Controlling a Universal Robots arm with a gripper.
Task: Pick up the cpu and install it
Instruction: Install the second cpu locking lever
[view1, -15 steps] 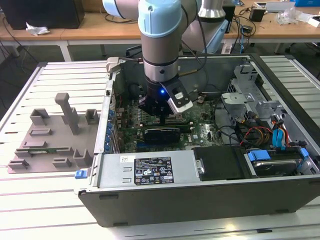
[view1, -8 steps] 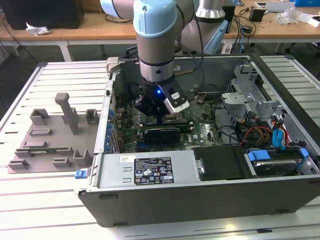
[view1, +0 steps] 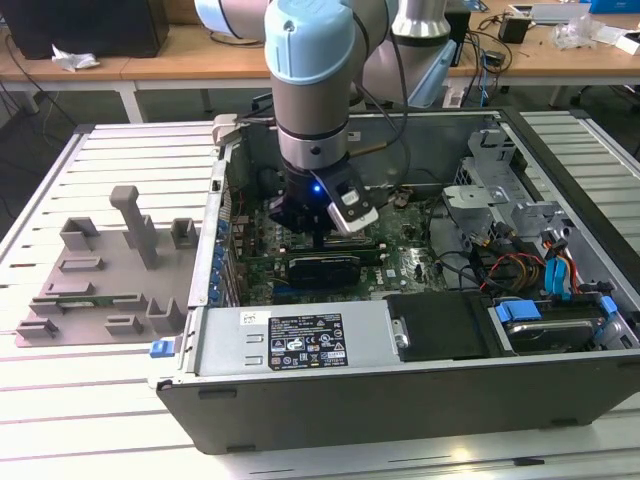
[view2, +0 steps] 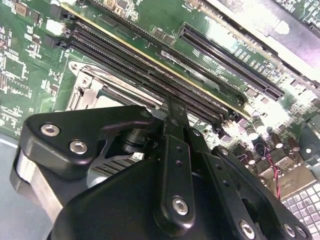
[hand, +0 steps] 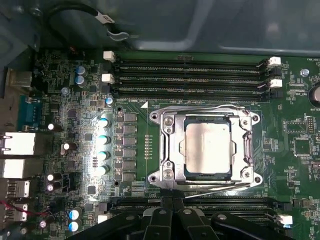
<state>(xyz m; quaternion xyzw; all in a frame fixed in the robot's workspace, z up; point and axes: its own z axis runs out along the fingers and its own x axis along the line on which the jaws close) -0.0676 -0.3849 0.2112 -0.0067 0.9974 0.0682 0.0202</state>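
Note:
The cpu (hand: 207, 149), a pale silvery square chip, lies flat inside the metal socket frame (hand: 165, 145) on the green motherboard (hand: 65, 105). The frame's load plate sits around it, with thin wire levers along two sides. My gripper (hand: 172, 202) hovers just beside the socket, over the memory slots (hand: 225, 207), with its black fingers (hand: 162, 220) pressed together and nothing between them. In the second wrist view the gripper (view2: 172, 117) narrows to a thin closed tip above the memory slots. In the exterior view the gripper (view1: 318, 238) is lowered into the open computer case (view1: 400, 400).
A grey moulded fixture tray (view1: 100, 270) lies on the slatted table at the exterior view's left. Inside the case are a long black expansion card (view1: 320, 268), the power supply (view1: 290, 340), a drive cage (view1: 500, 190) and loose cables (view1: 520, 270).

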